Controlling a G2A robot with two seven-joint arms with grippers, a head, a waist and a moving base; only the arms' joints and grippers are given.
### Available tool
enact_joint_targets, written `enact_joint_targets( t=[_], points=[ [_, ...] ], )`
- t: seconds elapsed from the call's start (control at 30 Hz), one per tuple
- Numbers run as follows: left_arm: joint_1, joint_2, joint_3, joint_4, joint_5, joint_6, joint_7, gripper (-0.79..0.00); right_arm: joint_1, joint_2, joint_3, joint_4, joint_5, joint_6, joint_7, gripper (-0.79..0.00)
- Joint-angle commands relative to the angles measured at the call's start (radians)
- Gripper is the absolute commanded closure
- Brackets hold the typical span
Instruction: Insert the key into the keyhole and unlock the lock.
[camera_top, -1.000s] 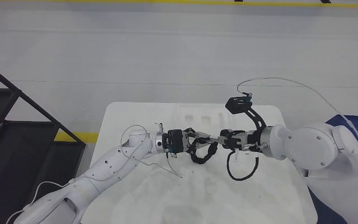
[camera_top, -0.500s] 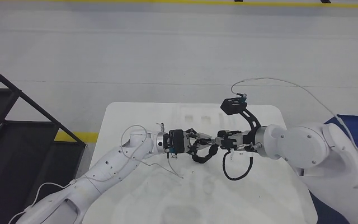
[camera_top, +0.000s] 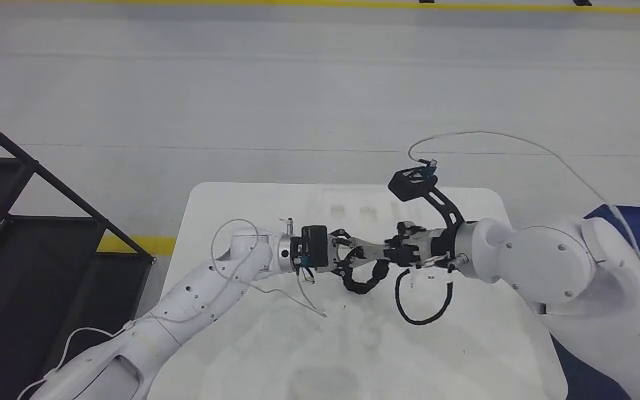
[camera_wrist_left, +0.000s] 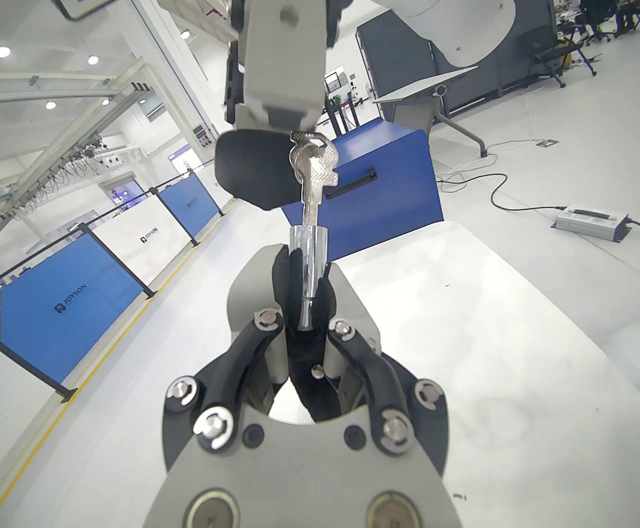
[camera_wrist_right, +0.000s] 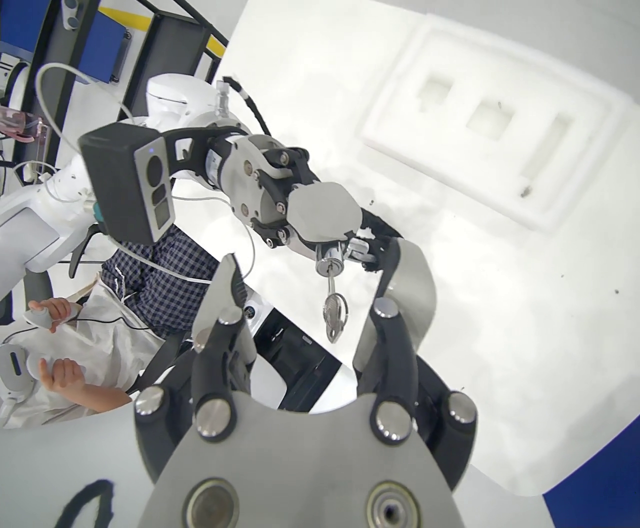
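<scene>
Silver key (camera_wrist_left: 316, 162) in chrome lock (camera_wrist_left: 309, 265)

Around my white table (camera_top: 470, 345) a pale grey floor (camera_top: 300, 90) spreads wide, with a yellow line (camera_top: 300, 3) far off. A black rack (camera_top: 50, 270) stands by the tabletop's left edge. Beyond are blue barriers (camera_wrist_left: 75, 300), a blue cabinet (camera_wrist_left: 395, 185) and round ceiling lights (camera_wrist_left: 50, 105).

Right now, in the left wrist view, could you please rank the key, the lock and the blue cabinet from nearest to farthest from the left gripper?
1. The lock, clamped between the jaws of the left gripper.
2. The key, sticking out of the lock's far end.
3. The blue cabinet, far behind both.
</scene>
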Motion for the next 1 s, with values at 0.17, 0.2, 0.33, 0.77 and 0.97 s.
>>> enact_joint_targets(
  t=[0.17,0.2,0.33,0.77,0.97],
  points=[
    [0.013,0.032,-0.089,-0.044,-0.061,-0.182,-0.082,0.000,-0.040,0.009,0.033,-0.046,0.007,-0.369,-0.066,-0.785],
    [0.012,0.038,-0.105,-0.044,-0.077,-0.225,-0.119,0.000,-0.054,0.011,0.041,-0.033,0.018,-0.440,-0.073,-0.785],
    [0.019,0.061,-0.163,-0.068,-0.179,-0.335,-0.266,0.000,-0.101,0.023,0.086,-0.012,-0.004,-0.543,-0.088,-0.785],
    [-0.100,0.167,-0.072,-0.182,-0.569,-0.335,-0.649,0.000,-0.181,0.031,0.098,0.021,0.020,-0.687,-0.105,-0.785],
    [-0.184,0.203,0.017,-0.194,-0.717,-0.335,-0.804,0.000,-0.181,0.031,0.098,0.021,0.020,-0.687,-0.105,-0.785]
  ],
)
